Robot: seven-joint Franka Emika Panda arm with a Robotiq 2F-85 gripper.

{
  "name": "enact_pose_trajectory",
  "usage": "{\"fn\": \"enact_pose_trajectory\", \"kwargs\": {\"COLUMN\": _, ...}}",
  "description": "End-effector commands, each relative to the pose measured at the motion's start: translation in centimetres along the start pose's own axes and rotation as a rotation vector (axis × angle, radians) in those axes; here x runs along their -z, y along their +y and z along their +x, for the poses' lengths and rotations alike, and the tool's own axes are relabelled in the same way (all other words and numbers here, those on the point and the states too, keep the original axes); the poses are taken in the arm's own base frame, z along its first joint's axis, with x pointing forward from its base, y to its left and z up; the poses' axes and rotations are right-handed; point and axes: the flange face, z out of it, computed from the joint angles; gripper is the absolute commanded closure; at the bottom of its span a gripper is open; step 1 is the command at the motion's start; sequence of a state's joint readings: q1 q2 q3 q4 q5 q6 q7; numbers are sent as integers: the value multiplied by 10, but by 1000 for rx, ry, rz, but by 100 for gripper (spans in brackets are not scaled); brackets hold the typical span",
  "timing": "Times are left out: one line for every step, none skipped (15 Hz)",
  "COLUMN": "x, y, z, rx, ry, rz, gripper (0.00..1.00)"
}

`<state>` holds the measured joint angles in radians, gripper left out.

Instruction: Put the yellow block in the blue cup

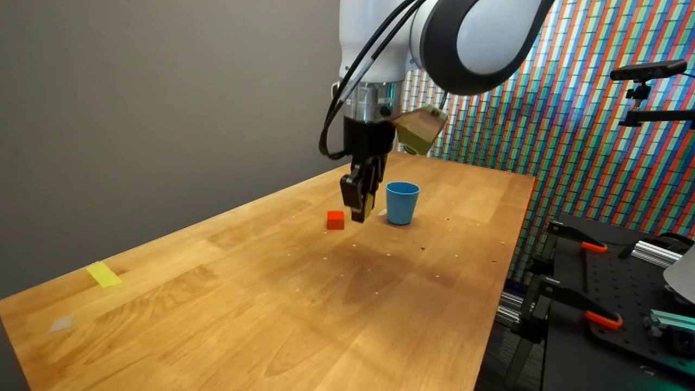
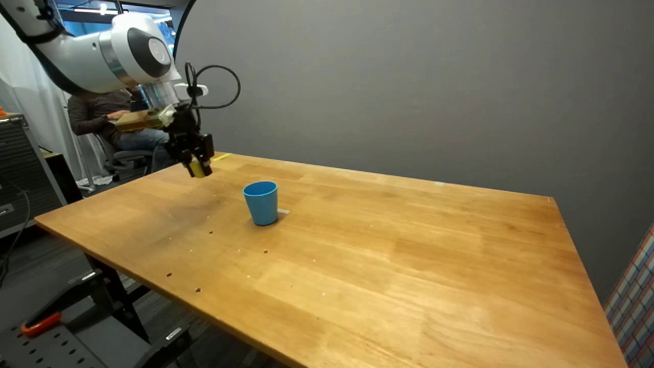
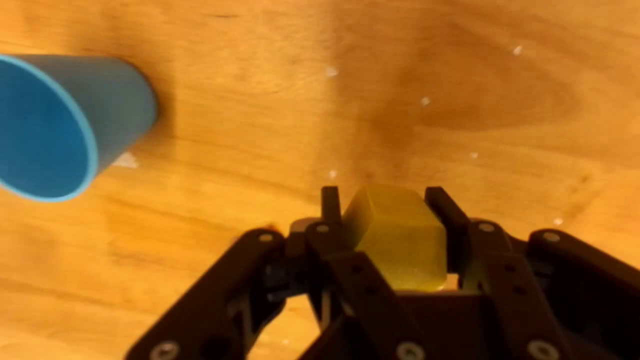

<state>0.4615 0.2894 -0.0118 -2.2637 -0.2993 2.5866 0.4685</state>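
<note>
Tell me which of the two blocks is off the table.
The yellow block: the gripper holds it between its fingers, above the table. The red block rests on the tabletop, outside the grip.

The wrist view looks down from very near the jaws, onto the wooden tabletop (image 3: pixel 225 150) beneath. In an exterior view, the look is slightly downward from well apart, toward the multicolored striped backdrop (image 1: pixel 570 130) beyond the jaws. In an exterior view, also from well apart, it faces the gray wall (image 2: pixel 409 92) beyond the jaws. All share the jaws and the blue cup (image 1: pixel 402 203) near them.
</note>
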Motion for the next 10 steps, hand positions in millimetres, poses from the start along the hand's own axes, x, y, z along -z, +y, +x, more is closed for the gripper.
{"fn": "enact_pose_trajectory", "kwargs": {"x": 52, "y": 71, "z": -10, "rx": -152, "ry": 69, "rz": -46, "gripper": 76}}
{"fn": "enact_pose_trajectory", "kwargs": {"x": 58, "y": 90, "z": -9, "rx": -191, "ry": 73, "rz": -57, "gripper": 76}}
{"fn": "enact_pose_trajectory", "kwargs": {"x": 62, "y": 108, "z": -8, "rx": -232, "ry": 75, "rz": -55, "gripper": 76}}
{"fn": "enact_pose_trajectory", "kwargs": {"x": 63, "y": 124, "z": -8, "rx": -267, "ry": 67, "rz": -44, "gripper": 76}}
{"fn": "enact_pose_trajectory", "kwargs": {"x": 64, "y": 138, "z": -8, "rx": -293, "ry": 66, "rz": -40, "gripper": 76}}
{"fn": "enact_pose_trajectory", "kwargs": {"x": 59, "y": 152, "z": -8, "rx": -322, "ry": 56, "rz": -36, "gripper": 76}}
{"fn": "enact_pose_trajectory", "kwargs": {"x": 54, "y": 162, "z": -8, "rx": -348, "ry": 44, "rz": -29, "gripper": 76}}
{"fn": "enact_pose_trajectory", "kwargs": {"x": 48, "y": 171, "z": -7, "rx": -372, "ry": 30, "rz": -23, "gripper": 76}}
{"fn": "enact_pose_trajectory", "kwargs": {"x": 42, "y": 178, "z": -7, "rx": -394, "ry": 20, "rz": -22, "gripper": 76}}
{"fn": "enact_pose_trajectory", "kwargs": {"x": 36, "y": 184, "z": -7, "rx": -413, "ry": 11, "rz": -19, "gripper": 76}}
